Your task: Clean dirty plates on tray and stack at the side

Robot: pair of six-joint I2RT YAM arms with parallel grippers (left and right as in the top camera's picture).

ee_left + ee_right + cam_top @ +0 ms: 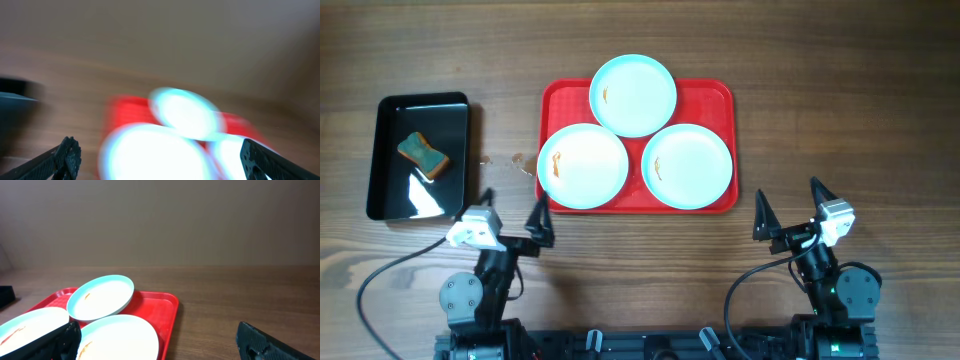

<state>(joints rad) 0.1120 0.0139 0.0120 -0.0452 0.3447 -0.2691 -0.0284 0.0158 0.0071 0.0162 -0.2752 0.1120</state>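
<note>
My left arm (490, 265) and right arm (820, 265) sit folded low at the near edge of the counter (820, 60). My left hand (512, 208) is just beside the near left corner of the red tray (720, 95), spread wide and holding nothing. My right hand (788, 205) stands off the near right corner, equally wide and empty. Three plates (633, 95) lie on the tray, the far one overlapping the two nearer ones, each with a small orange smear (606, 95). My left wrist view is blurred.

plates (100, 297): three, smeared, on red tray (166, 305) | hand (157, 337): fingers wide apart, empty
</note>
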